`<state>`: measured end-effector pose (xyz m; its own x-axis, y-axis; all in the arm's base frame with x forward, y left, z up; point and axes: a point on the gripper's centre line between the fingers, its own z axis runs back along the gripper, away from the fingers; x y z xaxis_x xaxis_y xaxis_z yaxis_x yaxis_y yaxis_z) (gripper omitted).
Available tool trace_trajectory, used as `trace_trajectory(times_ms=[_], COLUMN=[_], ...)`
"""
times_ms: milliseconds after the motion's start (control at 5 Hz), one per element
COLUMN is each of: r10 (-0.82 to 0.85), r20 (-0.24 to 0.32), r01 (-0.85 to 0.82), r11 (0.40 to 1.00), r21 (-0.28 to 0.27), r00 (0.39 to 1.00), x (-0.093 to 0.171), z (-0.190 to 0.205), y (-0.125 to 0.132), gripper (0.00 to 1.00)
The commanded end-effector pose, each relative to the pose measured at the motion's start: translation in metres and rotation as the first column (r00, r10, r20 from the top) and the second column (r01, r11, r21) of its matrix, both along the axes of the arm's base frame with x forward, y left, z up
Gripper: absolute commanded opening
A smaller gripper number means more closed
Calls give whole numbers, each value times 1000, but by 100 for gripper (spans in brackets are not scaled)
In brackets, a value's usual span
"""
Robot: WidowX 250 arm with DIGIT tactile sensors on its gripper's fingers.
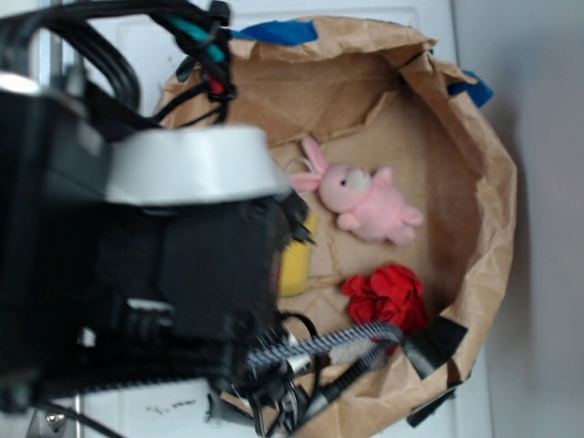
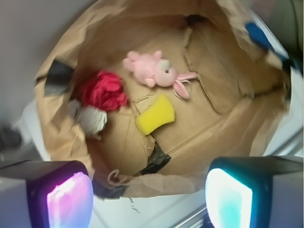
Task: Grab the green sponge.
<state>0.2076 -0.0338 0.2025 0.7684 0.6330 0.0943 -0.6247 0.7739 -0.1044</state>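
The green sponge [image 2: 155, 115] is a yellow foam block with one wider end, lying on the floor of a brown paper bag [image 2: 228, 114]. In the exterior view only a strip of the green sponge [image 1: 297, 263] shows beside the arm. My gripper [image 2: 149, 197] hangs high above the bag's near rim, open, with nothing between its glowing pads [image 2: 70, 199]. In the exterior view the arm's black body hides the gripper.
A pink plush bunny [image 2: 153, 69] lies just beyond the sponge. A red cloth ball [image 2: 103, 90] and a whitish wad [image 2: 91, 119] sit to its left in the wrist view. The bag's crumpled walls [image 1: 488, 210] ring everything. Black tape [image 2: 155, 160] patches the bag floor near the rim.
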Motion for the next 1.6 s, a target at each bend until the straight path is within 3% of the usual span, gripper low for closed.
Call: trace_trajectory(times_ms=[0,200,400,600,800,1400], r10=[438,509,509,531,537,537], r20=[-21,-24,-21,-50,-93,-93], r01=[-438,-509,-509,-528,-539,-539], r11=[898,861,861,847,842,842], r21=[-24,-5,14,59,13,13], r00=[899,861,860,846,838,838], x=[4,16,26,30,30,30], z=[10,1,-21,-41,-42,-42], y=[9,17,26,37,37,37], gripper=[100,100,100,100,100,100])
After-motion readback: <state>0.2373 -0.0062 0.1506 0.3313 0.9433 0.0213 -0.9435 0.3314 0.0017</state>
